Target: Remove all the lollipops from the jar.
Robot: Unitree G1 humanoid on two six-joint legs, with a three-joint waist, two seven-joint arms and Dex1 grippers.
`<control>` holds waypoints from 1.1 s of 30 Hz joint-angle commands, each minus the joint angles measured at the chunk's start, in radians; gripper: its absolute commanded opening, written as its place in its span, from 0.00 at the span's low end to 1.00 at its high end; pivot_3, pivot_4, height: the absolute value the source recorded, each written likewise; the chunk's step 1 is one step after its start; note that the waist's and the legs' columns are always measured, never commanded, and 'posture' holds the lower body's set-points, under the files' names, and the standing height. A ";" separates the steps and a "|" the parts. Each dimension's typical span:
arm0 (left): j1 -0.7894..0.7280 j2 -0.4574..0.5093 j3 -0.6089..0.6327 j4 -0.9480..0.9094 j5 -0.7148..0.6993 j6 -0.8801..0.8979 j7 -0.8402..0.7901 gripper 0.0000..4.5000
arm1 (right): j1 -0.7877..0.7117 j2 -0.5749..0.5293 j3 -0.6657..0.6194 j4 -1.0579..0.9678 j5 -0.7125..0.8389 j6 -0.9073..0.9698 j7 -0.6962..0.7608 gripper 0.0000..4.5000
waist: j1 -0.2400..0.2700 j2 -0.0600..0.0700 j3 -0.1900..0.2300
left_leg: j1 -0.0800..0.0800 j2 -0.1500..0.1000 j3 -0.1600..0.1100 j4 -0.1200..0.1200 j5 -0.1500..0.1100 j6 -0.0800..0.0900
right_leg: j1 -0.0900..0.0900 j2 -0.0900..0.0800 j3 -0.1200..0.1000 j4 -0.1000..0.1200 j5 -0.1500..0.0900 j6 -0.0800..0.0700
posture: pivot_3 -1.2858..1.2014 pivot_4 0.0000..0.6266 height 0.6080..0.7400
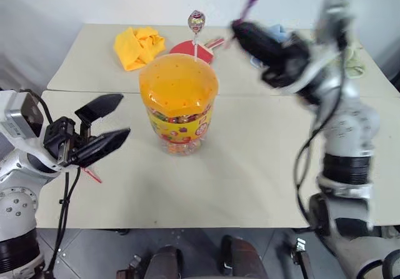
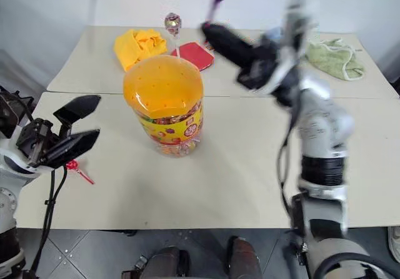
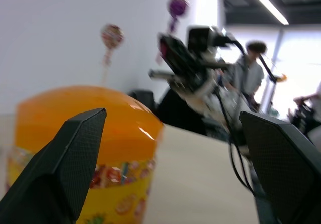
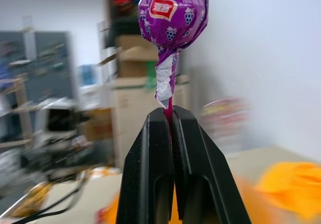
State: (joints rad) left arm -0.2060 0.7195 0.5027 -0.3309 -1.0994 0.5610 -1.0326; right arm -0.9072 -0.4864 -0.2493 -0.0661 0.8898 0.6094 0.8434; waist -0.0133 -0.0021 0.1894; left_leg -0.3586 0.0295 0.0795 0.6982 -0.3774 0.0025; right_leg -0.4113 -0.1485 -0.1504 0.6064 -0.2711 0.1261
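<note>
Lollipops are the focus, described from left to right. At the far left, the left gripper [image 1: 106, 127] hovers over the table [image 1: 250, 166] with its two black textured fingers spread wide and empty, likely ready for another pick. Just below it, a red lollipop [image 2: 72, 165] on a thin red stick lies flat on the table, already out. Near the middle stands the jar [image 1: 179, 104], clear plastic with a yellow patterned label, coloured sweets inside, and a smooth domed orange lid. A pinkish-gold lollipop [image 1: 196, 21] stands upright on a white stick, poked through a hole in the lid, so it remains to be taken. To the right, the right gripper [image 4: 172, 114] is raised above the table, fingers clamped together on the stick of a glossy purple lollipop [image 4: 173, 14], clear of the jar.
</note>
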 commanded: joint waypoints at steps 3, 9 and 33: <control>0.026 0.047 -0.080 0.011 0.142 -0.095 -0.140 1.00 | 0.153 -0.307 0.001 -0.013 -0.168 0.015 0.076 0.00 | 0.003 0.001 0.000 | 0.001 0.001 0.002 -0.002 0.000 -0.001 | 0.000 0.001 0.000 -0.002 0.000 0.000 | 0.52 0.24 1.00; -0.009 0.015 -0.201 0.043 0.282 -0.216 -0.206 1.00 | 0.610 -0.653 0.121 0.066 -0.558 -0.102 0.084 0.00 | 0.033 0.001 0.000 | -0.001 0.001 0.009 -0.001 0.000 0.001 | 0.000 0.001 0.002 -0.010 0.000 0.001 | 0.52 0.24 1.00; -0.085 -0.108 0.024 0.094 0.006 -0.076 0.182 1.00 | 0.306 -0.282 -0.042 -0.077 -0.045 0.055 0.089 0.81 | 0.006 0.004 0.002 | 0.007 0.003 0.012 0.001 -0.001 0.004 | 0.000 0.002 0.016 -0.007 0.002 0.002 | 0.52 0.24 1.00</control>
State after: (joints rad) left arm -0.2849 0.6210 0.4808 -0.2243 -1.0406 0.4730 -0.9068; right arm -0.5518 -0.7918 -0.2904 -0.0896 0.7750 0.6081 1.0009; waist -0.0069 0.0015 0.1914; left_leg -0.3518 0.0324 0.0919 0.6996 -0.3789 0.0058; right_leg -0.4119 -0.1463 -0.1347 0.6016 -0.2692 0.1281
